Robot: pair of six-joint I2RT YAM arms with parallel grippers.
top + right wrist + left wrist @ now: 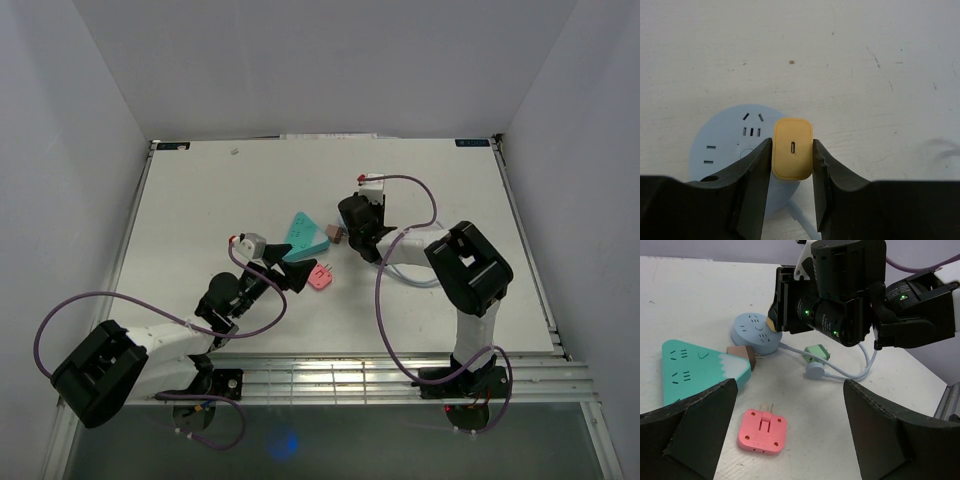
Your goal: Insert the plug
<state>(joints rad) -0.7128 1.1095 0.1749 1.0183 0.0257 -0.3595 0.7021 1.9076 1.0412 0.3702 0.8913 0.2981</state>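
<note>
Above the round blue socket (722, 150) edge | yellow plug (792, 148) clamped in right gripper (792, 156) | left gripper (790, 412) spread wide

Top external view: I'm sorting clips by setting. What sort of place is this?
Likely a robotics lab test cell: a white table enclosed by plain white walls, with a teal power strip and pink plug laid out as practice pieces.

The plug (792, 148) hangs over the round socket (722, 147).
</note>
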